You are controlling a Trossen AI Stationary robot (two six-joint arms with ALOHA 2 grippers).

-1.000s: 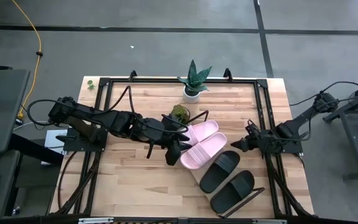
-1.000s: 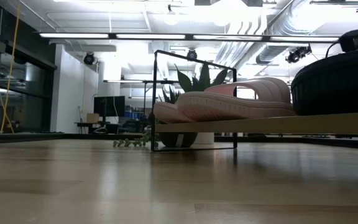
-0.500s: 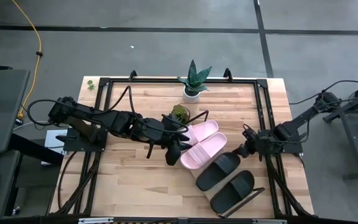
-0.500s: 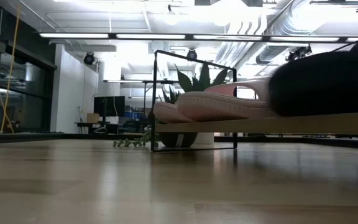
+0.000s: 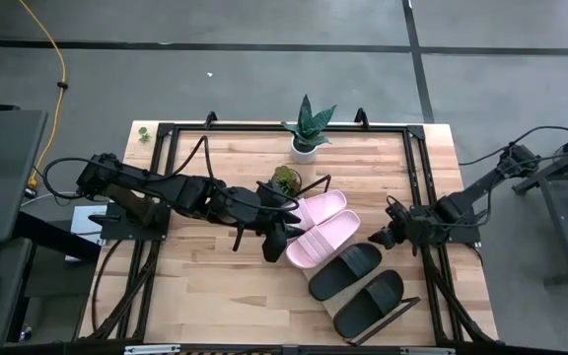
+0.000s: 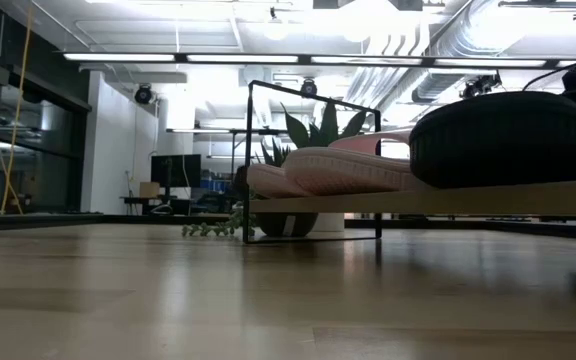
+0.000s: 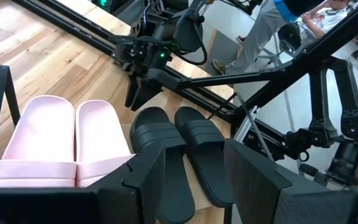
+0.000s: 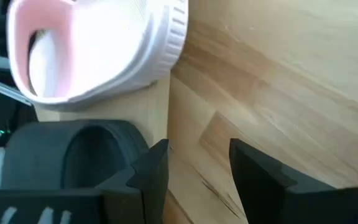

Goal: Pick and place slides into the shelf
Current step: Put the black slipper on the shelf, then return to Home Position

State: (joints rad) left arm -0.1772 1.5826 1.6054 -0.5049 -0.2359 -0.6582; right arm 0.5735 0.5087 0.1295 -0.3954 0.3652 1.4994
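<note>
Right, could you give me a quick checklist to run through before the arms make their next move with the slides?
1. All four slides on the shelf: ok, two pink slides and two black slides lie side by side.
2. Right gripper empty: ok, fingers open, nothing between them, beside the nearer black slide's end.
3. Left gripper empty: ok, open, next to the pink pair.
4. Right gripper touching that black slide: cannot tell.
5. Potted plants upright, apart from the shelf: ok.

Lab: exposed ceiling ducts (image 6: 408, 60), monitors (image 6: 173, 170) behind.
</note>
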